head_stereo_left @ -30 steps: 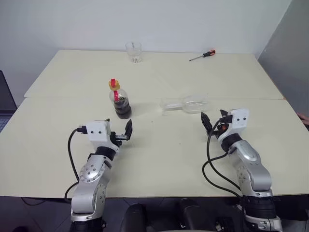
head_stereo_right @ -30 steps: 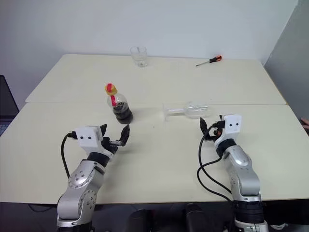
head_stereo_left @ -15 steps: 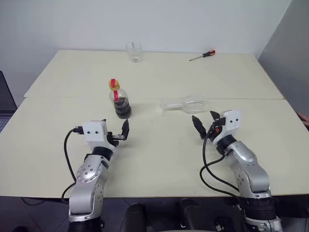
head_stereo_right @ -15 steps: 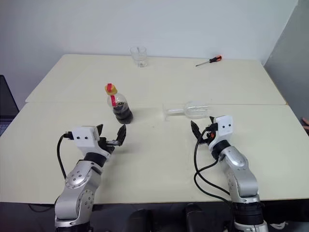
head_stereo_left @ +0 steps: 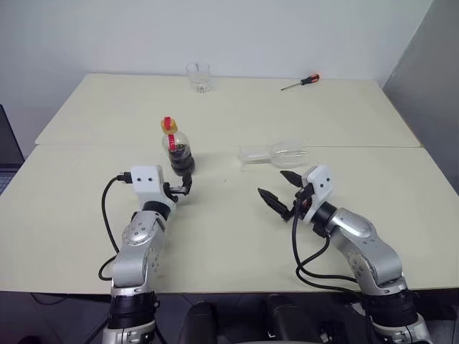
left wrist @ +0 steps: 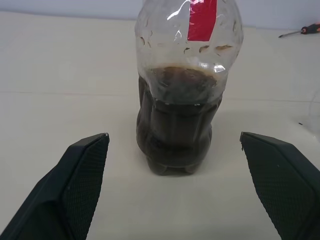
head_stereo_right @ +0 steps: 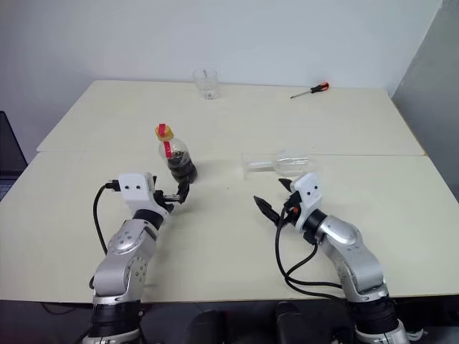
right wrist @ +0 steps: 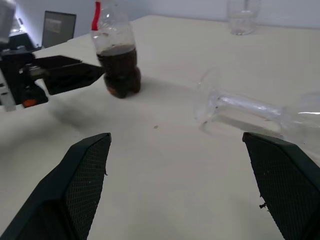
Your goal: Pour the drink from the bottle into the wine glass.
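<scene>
The bottle [head_stereo_left: 177, 150] stands upright on the table [head_stereo_left: 100, 118], roughly at 10 o'clock from the table's middle, its lower part holding the drink [left wrist: 175, 125]; this upright stance keeps the liquid in while it awaits a grasp. The left gripper [head_stereo_left: 183, 188] sits just short of the bottle at its 6 o'clock, jaws spread wide and empty, lined up so the body falls between the fingers [left wrist: 82, 180]. The wine glass [head_stereo_left: 276, 154] lies on its side at about 3 o'clock from the bottle, foot toward the bottle; in my judgement it must be stood up before any pouring. The right gripper [head_stereo_left: 281, 192], likewise wide and holding nothing, is angled toward the table's middle, near the glass without touching it. Labelling: a red strip [left wrist: 202, 19] on the bottle; no writing can be read. A tumbler [head_stereo_left: 199, 77] and screwdriver [head_stereo_left: 301, 82] lie at the far edge, well apart.
</scene>
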